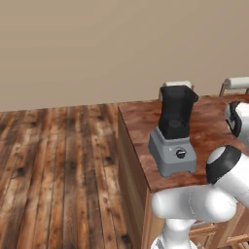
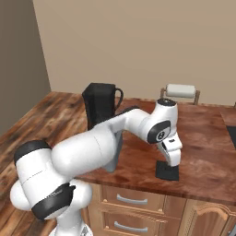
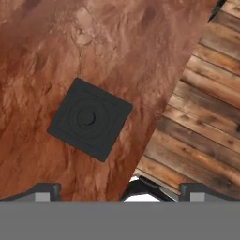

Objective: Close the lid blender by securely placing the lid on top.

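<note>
We see the blender (image 1: 173, 141) standing upright on the wooden bench (image 1: 136, 121), near the bench's left front corner in the left base view, its grey base with the round black knob (image 1: 181, 154) facing the front edge and its black jar open at the top. In the right base view the blender (image 2: 99, 108) sits behind our white arm, partly hidden by it. The lid (image 2: 167, 171) lies flat on the bench, well apart from the blender and close to the front edge, and our gripper (image 2: 173, 161) hangs just above it, pointing down. From the hand view we look down on the lid (image 3: 90, 119), a dark square with rounded corners and a raised round centre, resting on the reddish bench top (image 3: 56, 51) with the plank floor (image 3: 201, 122) beyond the edge. Our gripper (image 3: 120, 190) has its two fingertips spread wide and grasps nothing. A paper towel roll (image 2: 181, 91) on a holder stands at the back of the bench.
</note>
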Controlling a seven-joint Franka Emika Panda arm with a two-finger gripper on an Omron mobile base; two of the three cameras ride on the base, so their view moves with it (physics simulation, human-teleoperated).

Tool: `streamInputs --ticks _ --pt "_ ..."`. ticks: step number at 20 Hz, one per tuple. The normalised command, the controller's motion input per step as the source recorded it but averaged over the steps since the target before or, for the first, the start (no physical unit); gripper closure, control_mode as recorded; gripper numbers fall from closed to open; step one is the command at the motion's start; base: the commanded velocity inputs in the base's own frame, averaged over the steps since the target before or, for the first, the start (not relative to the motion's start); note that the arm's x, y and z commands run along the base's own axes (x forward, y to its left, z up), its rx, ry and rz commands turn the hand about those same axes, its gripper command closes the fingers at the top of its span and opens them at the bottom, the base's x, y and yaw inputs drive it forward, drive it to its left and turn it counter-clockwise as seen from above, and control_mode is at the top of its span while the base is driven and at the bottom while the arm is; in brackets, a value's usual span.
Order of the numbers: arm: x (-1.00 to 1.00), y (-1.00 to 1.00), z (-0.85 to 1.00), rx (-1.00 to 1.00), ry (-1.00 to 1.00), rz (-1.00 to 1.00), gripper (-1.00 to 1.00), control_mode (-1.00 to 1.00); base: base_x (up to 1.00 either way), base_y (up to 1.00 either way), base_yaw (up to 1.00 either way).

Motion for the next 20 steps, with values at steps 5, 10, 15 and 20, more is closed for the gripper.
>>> streamInputs --ticks 5,10,15,20 --pt "0.40 0.00 -0.57 0.06 0.00 0.06 -1.00 -1.00 0.00 0.00 0.00" --pt "0.26 0.00 -0.49 0.01 -0.02 0.04 -1.00 -1.00 0.00 0.00 0.00" --pt "0.00 -0.08 -0.25 0.00 -0.11 0.01 -1.00 -1.00 0.00 0.00 0.00" --pt "0.00 0.00 -0.19 0.00 -0.01 0.00 -1.00 -1.00 0.00 0.00 0.00"
